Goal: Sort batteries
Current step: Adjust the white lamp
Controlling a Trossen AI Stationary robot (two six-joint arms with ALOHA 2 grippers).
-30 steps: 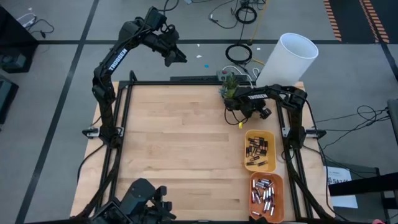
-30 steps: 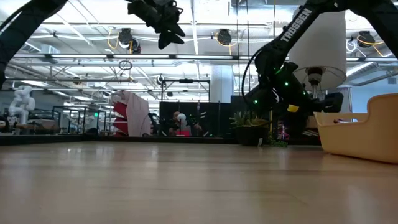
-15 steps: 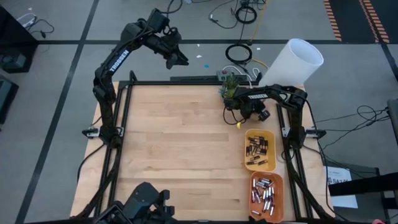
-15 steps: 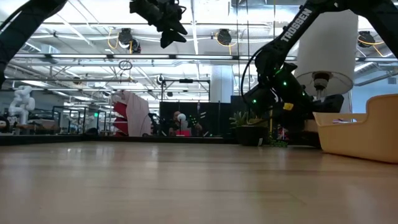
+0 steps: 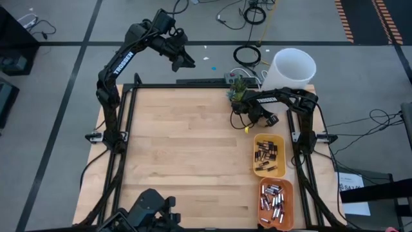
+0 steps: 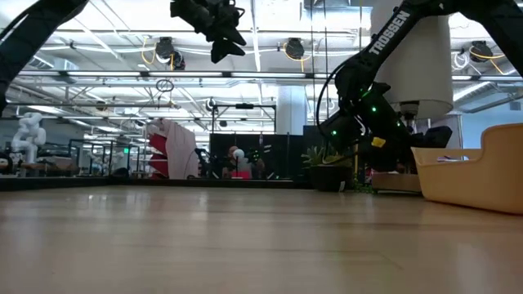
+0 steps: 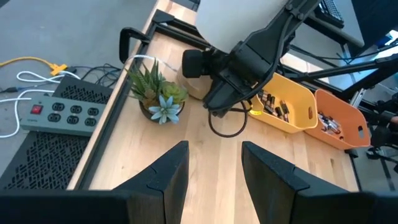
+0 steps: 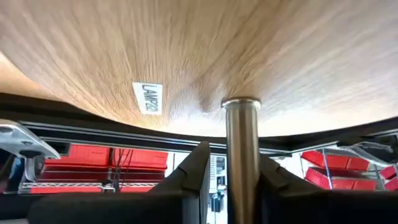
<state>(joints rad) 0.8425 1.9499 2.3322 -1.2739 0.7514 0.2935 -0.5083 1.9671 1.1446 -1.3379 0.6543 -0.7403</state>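
The batteries lie in two trays at the table's right: dark ones in the yellow tray (image 5: 269, 154), silvery ones in the orange tray (image 5: 275, 203). At the far right corner stands a lamp with a white shade (image 5: 293, 67), upright. My right gripper (image 8: 235, 152) is low at that corner (image 5: 261, 116), slightly open, its fingers on either side of the lamp's metal pole (image 8: 242, 186). My left gripper (image 7: 214, 180) is open, raised high past the table's far edge, left of the middle (image 5: 183, 61), with nothing between its fingers. My right gripper has the lamp's pole (image 8: 242, 143) between its two fingers, a little way from the round wooden base (image 8: 205, 56). A gap shows between one finger (image 8: 196, 174) and the pole. The other finger (image 8: 273, 180) lies close against it; whether it touches, I cannot tell.
A small potted plant (image 5: 237, 90) stands at the far edge beside my right gripper. A power strip (image 7: 59, 112) and cables lie on the floor behind the table. The wooden tabletop (image 5: 187, 148) left of the trays is bare.
The lamp, tilted with its shade leaning toward the far right, has swung back upright; its shade now stands straight over the corner. My right gripper has stayed at the pole, its wrist turning a little.
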